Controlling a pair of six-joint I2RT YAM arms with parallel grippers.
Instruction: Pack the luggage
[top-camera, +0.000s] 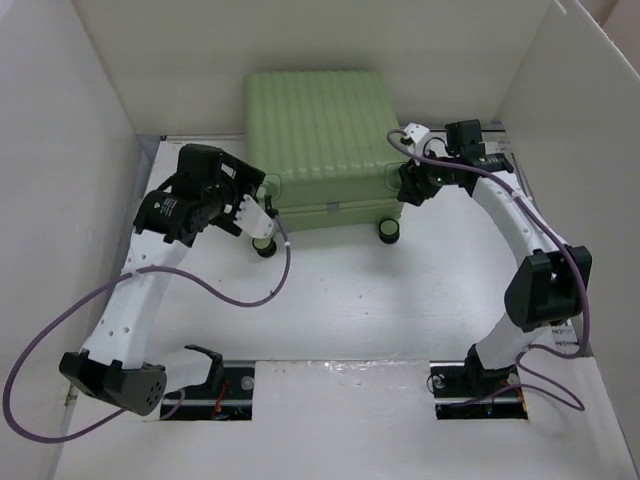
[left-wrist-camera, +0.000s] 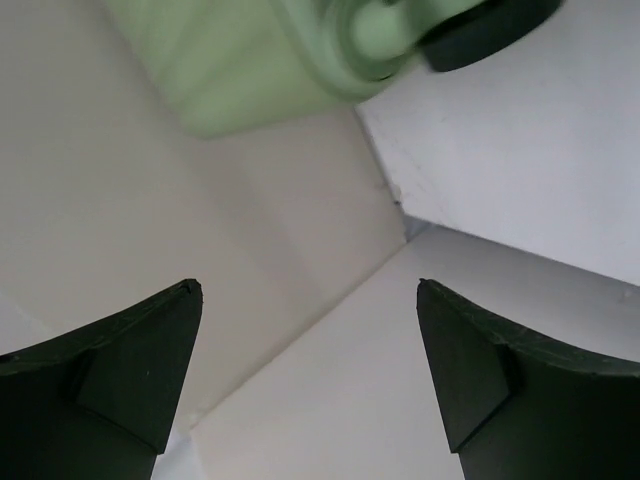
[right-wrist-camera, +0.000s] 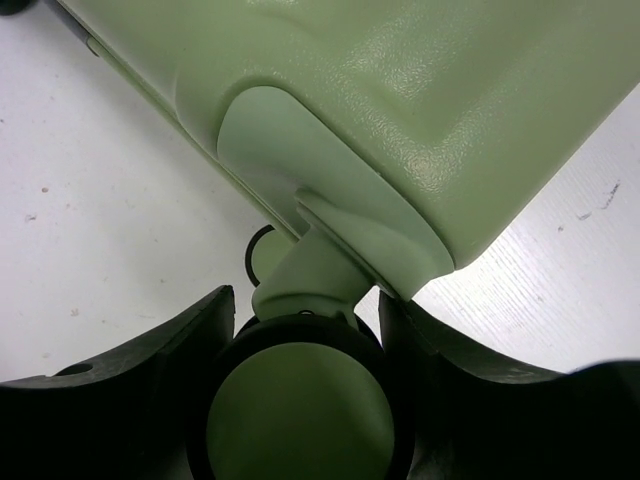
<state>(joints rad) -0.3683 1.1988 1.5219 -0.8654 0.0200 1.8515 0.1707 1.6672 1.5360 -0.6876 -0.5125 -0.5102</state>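
Observation:
The luggage (top-camera: 318, 140) is a light-green ribbed suitcase lying flat and closed at the back middle of the table. Black wheels (top-camera: 387, 232) stick out at its near edge. My right gripper (top-camera: 408, 185) is at the near right corner; in the right wrist view both fingers (right-wrist-camera: 150, 370) press on a green-faced black wheel (right-wrist-camera: 300, 415), so the right gripper (right-wrist-camera: 305, 298) is shut on it. My left gripper (top-camera: 262, 222) hovers by the near left corner. It is open with nothing between its fingers (left-wrist-camera: 120, 360); a luggage corner (left-wrist-camera: 250, 70) and wheel (left-wrist-camera: 480, 30) show above.
White walls close the table on the left (top-camera: 60, 150), right (top-camera: 575, 110) and back (top-camera: 300, 40). A purple cable (top-camera: 235, 297) loops over the white table (top-camera: 350, 300) from the left arm. The luggage sits close to the back wall.

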